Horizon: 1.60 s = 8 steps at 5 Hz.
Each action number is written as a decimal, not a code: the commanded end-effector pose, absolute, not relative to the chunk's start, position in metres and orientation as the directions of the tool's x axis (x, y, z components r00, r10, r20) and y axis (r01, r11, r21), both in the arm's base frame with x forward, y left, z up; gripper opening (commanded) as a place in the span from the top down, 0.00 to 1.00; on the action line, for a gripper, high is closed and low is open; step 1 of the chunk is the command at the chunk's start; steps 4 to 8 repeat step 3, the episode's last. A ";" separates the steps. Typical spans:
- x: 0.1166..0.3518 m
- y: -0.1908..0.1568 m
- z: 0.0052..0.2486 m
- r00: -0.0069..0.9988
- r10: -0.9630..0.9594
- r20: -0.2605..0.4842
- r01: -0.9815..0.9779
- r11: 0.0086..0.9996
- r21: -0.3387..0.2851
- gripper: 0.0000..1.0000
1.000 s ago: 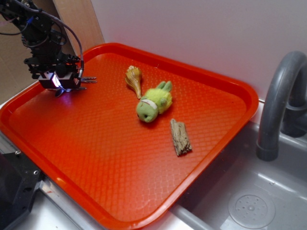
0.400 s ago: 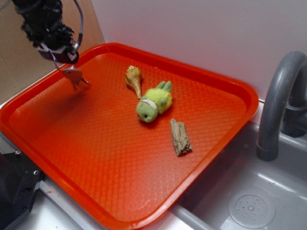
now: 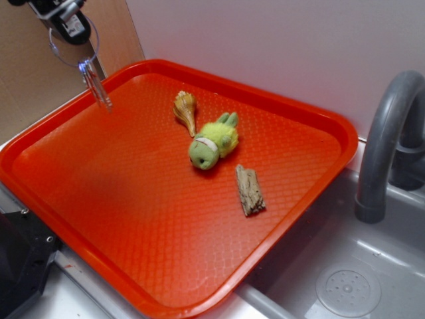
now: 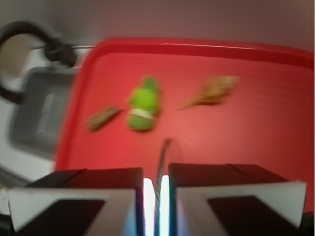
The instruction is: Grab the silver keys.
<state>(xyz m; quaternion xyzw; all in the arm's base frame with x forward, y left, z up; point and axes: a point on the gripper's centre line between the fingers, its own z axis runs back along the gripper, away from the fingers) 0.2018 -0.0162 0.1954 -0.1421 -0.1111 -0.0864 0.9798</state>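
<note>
The silver keys point(image 3: 96, 83) hang in the air above the far left corner of the orange tray point(image 3: 119, 199), dangling from a thin wire ring. My gripper point(image 3: 66, 26) is high at the top left, shut on that ring. In the wrist view the two black fingers stand almost together with the thin ring point(image 4: 162, 157) pinched in the narrow gap of my gripper point(image 4: 156, 196). The keys themselves are hidden in that view.
On the tray lie a green plush toy point(image 3: 212, 143), a tan shell point(image 3: 186, 109) and a piece of bark point(image 3: 250, 190). A grey sink point(image 3: 345, 279) with a curved faucet point(image 3: 388, 139) is to the right. A white wall stands behind.
My gripper has risen from the tray surface at the left to high above the corner, lifting the keys off the tray by their ring.
</note>
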 end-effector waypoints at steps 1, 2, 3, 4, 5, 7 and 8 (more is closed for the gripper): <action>0.191 -0.015 0.185 0.961 -0.162 0.222 0.213 0.950 -0.227 1.00; 0.189 -0.015 0.178 0.966 -0.123 0.227 0.151 0.982 -0.111 1.00; 0.187 -0.015 0.172 0.975 -0.077 0.207 0.091 0.994 -0.060 1.00; 0.187 -0.015 0.172 0.975 -0.077 0.207 0.091 0.994 -0.060 1.00; 0.187 -0.015 0.172 0.975 -0.077 0.207 0.091 0.994 -0.060 1.00; 0.187 -0.015 0.172 0.975 -0.077 0.207 0.091 0.994 -0.060 1.00; 0.187 -0.015 0.172 0.975 -0.077 0.207 0.091 0.994 -0.060 1.00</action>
